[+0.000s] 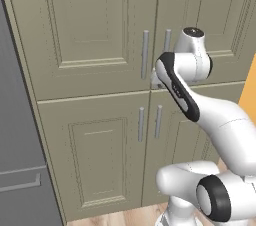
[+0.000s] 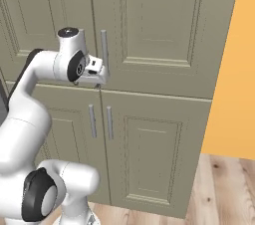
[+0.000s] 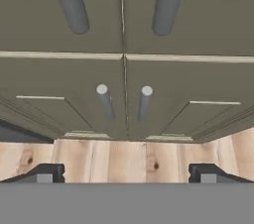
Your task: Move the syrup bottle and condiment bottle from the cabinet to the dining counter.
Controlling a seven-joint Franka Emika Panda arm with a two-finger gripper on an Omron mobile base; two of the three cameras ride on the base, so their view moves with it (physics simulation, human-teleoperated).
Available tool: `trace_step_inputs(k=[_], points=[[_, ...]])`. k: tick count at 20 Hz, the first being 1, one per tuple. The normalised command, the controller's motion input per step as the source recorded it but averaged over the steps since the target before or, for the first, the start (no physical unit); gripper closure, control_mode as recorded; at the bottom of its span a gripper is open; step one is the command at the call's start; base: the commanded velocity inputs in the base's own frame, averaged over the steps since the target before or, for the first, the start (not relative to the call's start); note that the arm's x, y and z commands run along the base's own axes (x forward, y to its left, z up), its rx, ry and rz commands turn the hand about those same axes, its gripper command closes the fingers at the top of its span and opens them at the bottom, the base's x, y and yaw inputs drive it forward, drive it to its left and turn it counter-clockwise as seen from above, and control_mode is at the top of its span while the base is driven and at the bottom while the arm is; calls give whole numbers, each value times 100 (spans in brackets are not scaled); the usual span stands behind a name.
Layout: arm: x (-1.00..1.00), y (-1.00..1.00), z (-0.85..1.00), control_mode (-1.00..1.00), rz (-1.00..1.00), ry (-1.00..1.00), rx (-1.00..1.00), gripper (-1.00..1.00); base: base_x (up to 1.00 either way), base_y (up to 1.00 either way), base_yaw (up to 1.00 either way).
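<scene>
Wood floor [image 3: 124, 158] and an orange wall [image 2: 229, 69] framed the cabinet [image 1: 90, 30], all doors shut, so the bottles were prob. inside, not visible. Tool [image 2: 99, 75] was released, jaws wide, just at the upper doors' handles [image 1: 145, 54]. Handle looked stiff and smooth; best to grip it mid-bar. Bottles prob. rigid, slippery; take them round the body.

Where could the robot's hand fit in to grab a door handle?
The gripper is open, close to the cabinet. Each upper handle stands off its door, so a finger could probably slip behind the bar. The two upper bars sit close together at the middle seam, so it is tight between them. The door panels to either side are bare.
</scene>
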Motion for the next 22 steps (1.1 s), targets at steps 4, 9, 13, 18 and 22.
trace_step_inputs(k=[4,9,13,18,22], points=[[16,0,0,-100,0,-38,0,-100,0,0,0],[-6,-6,1,-100,0,-59,0,-100,0,0,0],[3,-7,17,-100,-1,-49,0,-100,0,0,0],[32,-5,19,-100,-1,-35,0,-100,0,0,0],[38,-14,34,-100,0,-31,0,-100,0,0,0]])
